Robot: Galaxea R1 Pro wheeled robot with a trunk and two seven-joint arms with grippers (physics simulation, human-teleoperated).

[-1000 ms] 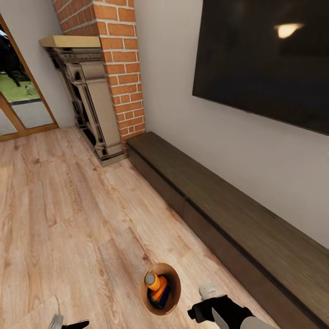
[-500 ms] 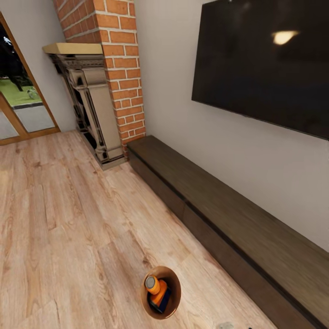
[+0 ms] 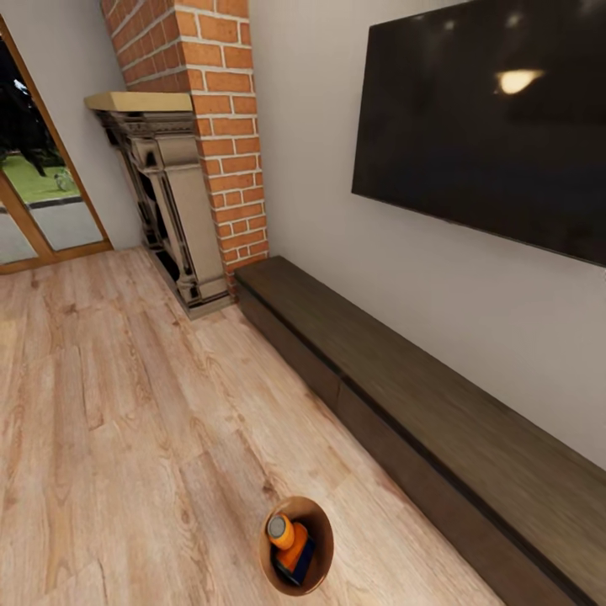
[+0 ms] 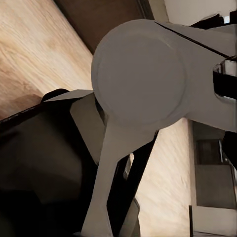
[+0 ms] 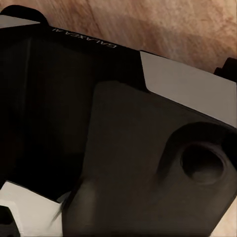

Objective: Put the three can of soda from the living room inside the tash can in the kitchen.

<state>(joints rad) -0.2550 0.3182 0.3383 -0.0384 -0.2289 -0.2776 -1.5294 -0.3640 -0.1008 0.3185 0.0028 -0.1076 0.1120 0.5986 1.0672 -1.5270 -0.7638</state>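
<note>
Soda cans (image 3: 288,539) lie inside the trash can (image 3: 323,555) on the living-room floor, beside the long cabinet (image 3: 438,421). Finger state cannot be told: both wrist views show robot body, so placing anything relative to them is impossible. Tipping the bin while carrying it would spill cans.

A round tapered bin (image 3: 324,562) with a brown wood-coloured inside stands upright on the light wood floor of the living room, near the long low dark-brown cabinet, with bare floor between them. Inside it lies a small orange cylindrical drink can (image 3: 284,533), tilted, its grey metal top turned up towards the rim. Beneath that can more orange shows beside a dark blue patch; whether this is another can cannot be told. No pincer is visible to place them against.
</note>
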